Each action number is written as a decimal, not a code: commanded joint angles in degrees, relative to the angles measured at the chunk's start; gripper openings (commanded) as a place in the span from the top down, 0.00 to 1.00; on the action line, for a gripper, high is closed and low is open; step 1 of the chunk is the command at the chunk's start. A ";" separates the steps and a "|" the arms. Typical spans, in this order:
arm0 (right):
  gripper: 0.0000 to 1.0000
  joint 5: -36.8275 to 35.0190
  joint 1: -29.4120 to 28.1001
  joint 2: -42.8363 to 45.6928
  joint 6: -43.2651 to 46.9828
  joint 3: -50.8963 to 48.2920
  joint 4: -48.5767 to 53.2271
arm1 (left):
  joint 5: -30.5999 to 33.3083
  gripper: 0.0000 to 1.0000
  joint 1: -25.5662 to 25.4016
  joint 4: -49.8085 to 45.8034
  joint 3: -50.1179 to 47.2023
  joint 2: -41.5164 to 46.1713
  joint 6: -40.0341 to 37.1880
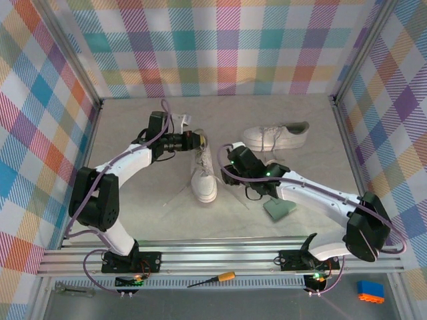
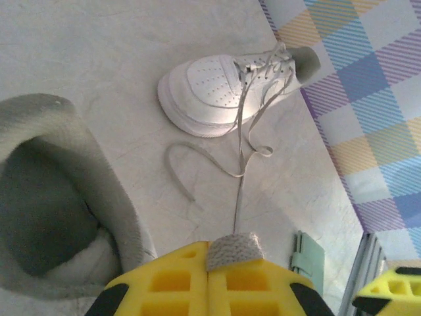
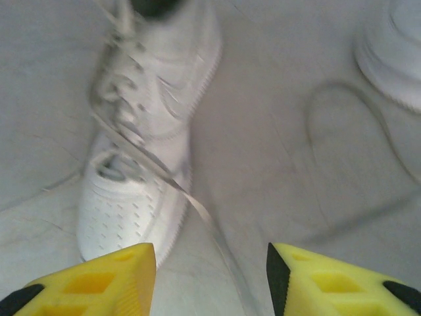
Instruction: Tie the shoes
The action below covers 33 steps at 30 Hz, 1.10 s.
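The left claw (image 2: 209,263) pinches a shoe's tongue. The right claw (image 3: 210,260) hangs half open, holding nothing, over one shoe (image 3: 141,178) on the surface (image 1: 153,213). A hard pull may drag the shoe or lose the tongue.

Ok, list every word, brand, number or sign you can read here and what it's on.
None readable in any view.
The near shoe and far shoe: plain white, no logo seen.
The shoe tongue pinched in the left fingers: blank.
The right fingers: plain yellow.
The blue block: too small to tell.
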<state>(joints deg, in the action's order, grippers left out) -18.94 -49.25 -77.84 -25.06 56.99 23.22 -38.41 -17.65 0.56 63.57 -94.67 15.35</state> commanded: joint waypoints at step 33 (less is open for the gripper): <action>0.80 7.76 -2.10 -21.70 4.95 1.24 8.75 | 8.44 1.00 -1.60 3.74 -5.50 7.72 1.41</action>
<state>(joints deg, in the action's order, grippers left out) -9.96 -50.06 -99.50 -19.03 57.89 30.44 -30.28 -19.00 1.76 58.85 -89.58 15.64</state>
